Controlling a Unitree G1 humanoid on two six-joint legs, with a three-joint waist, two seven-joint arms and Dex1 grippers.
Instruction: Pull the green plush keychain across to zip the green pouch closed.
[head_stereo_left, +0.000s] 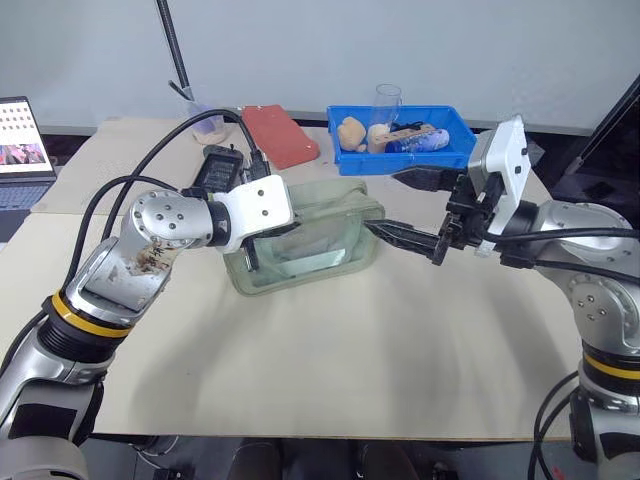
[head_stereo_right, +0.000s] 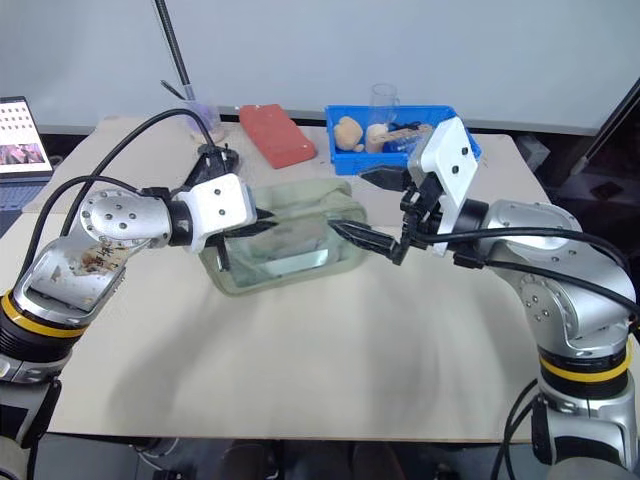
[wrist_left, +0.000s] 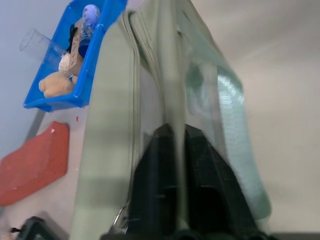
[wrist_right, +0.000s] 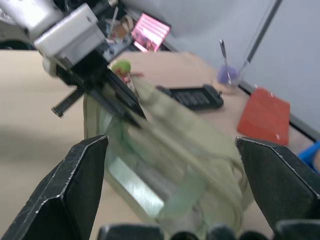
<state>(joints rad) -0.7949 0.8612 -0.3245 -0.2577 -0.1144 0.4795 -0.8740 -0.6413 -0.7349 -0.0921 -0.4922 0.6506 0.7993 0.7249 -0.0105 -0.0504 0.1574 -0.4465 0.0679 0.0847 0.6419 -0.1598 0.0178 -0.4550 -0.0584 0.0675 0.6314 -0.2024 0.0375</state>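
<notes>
The green pouch (head_stereo_left: 318, 240) lies in the middle of the table, its clear window facing me and its top zipper (wrist_left: 134, 55) running along its length. My left gripper (head_stereo_left: 284, 228) is shut on a fold of the pouch's fabric at its left end; the black fingers (wrist_left: 156, 170) pinch it between them. The green plush keychain (wrist_right: 121, 66) sits at that same end, just behind the left gripper. At the pouch's right end my right gripper (head_stereo_left: 384, 203) hangs open, its fingers (wrist_right: 82, 175) spread wide with nothing between them.
A blue tray (head_stereo_left: 452, 157) holding several small items and a clear cup (head_stereo_left: 387, 100) stands at the back right. A red block (head_stereo_left: 281, 136) and a black adapter (head_stereo_left: 220, 166) lie behind the pouch. A laptop (head_stereo_left: 24, 152) sits far left.
</notes>
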